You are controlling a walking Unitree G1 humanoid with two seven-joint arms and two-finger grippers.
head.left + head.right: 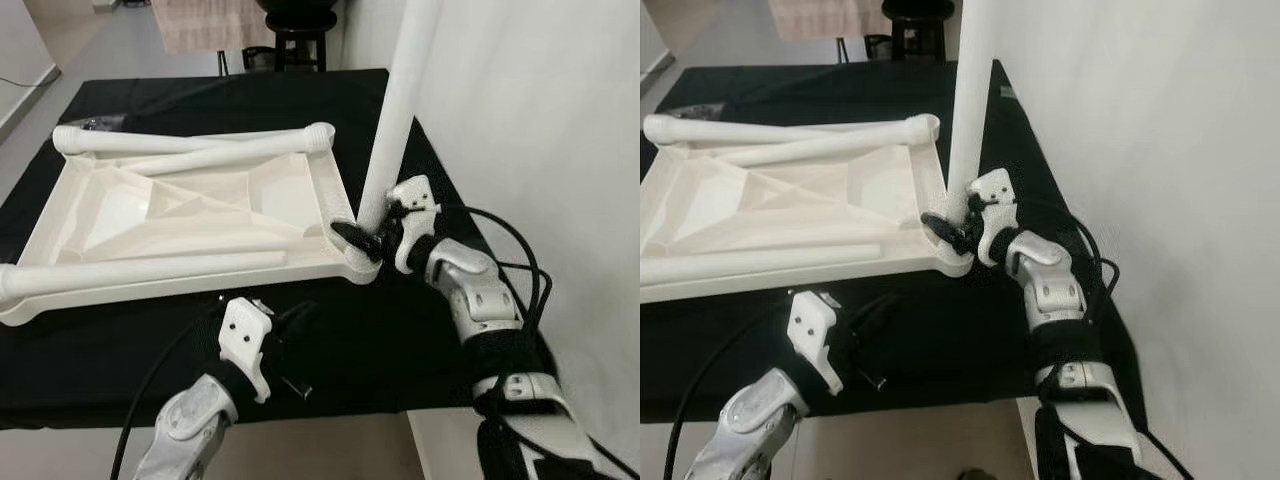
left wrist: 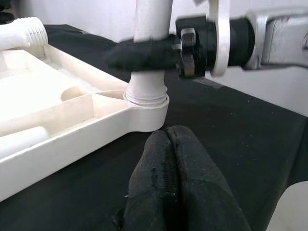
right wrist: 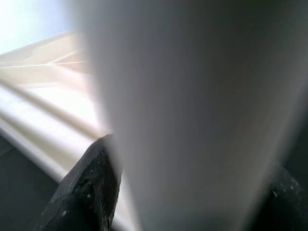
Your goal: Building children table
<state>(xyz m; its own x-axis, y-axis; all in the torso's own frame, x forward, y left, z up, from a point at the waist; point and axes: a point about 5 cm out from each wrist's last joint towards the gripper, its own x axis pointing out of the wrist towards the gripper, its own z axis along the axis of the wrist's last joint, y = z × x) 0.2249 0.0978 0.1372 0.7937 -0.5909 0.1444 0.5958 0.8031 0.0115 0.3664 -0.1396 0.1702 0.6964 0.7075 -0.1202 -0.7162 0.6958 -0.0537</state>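
An upside-down white tabletop (image 1: pixel 180 210) lies on the black cloth (image 1: pixel 400 340). A white leg (image 1: pixel 400 110) stands upright in its near right corner socket (image 2: pixel 147 103). My right gripper (image 1: pixel 365 238) is shut on this leg just above the socket; the leg (image 3: pixel 192 115) fills the right wrist view, with one black finger (image 3: pixel 86 192) beside it. Three loose legs lie across the tabletop, two by the far edge (image 1: pixel 190 140) and one along the near edge (image 1: pixel 140 270). My left gripper (image 2: pixel 167 134) is shut on nothing, low over the cloth in front of that corner.
A white wall (image 1: pixel 540 120) rises close on the right. A dark stool (image 1: pixel 300 35) and a hanging cloth (image 1: pixel 200 25) stand beyond the table's far edge. Black cables (image 1: pixel 510 250) loop beside my right arm. The table's front edge (image 1: pixel 330 415) lies below my left arm.
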